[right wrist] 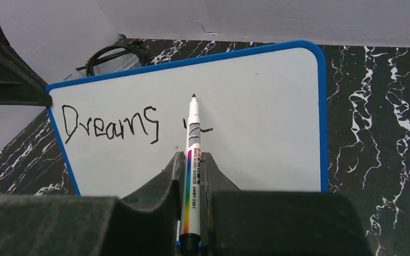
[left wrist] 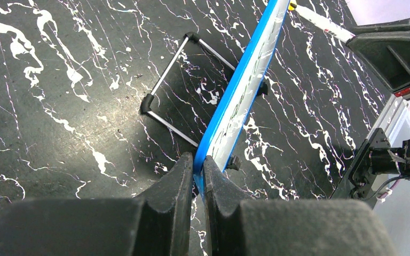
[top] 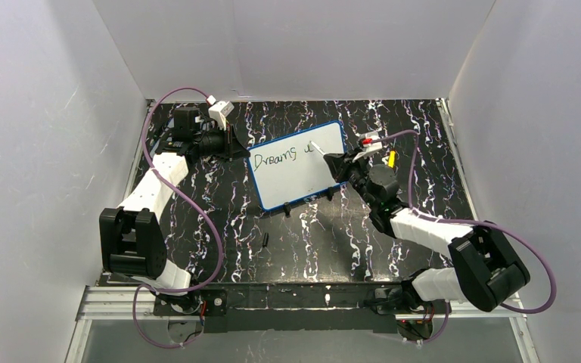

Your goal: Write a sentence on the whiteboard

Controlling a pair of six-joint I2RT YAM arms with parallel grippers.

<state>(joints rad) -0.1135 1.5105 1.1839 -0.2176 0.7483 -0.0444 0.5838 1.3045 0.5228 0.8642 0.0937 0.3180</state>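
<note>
Left fingers (left wrist: 188, 173), closest to their own camera, are pinched shut on the blue rim of the whiteboard (left wrist: 240, 98), which stands tilted on its wire stand (left wrist: 165, 98) on the counter (left wrist: 58, 106); should that thin hold slip, I judge the board would swing away. Right fingers (right wrist: 179, 170) clamp the marker (right wrist: 192, 133), its tip over the face just past the sentence (right wrist: 109, 124), so far "Dreams" plus a faint stroke, with black cables (right wrist: 112, 53) behind; heavy pressure could topple the board. Overhead, a small dark piece (top: 265, 241) lies before the board, well apart, blocking nothing.
</note>
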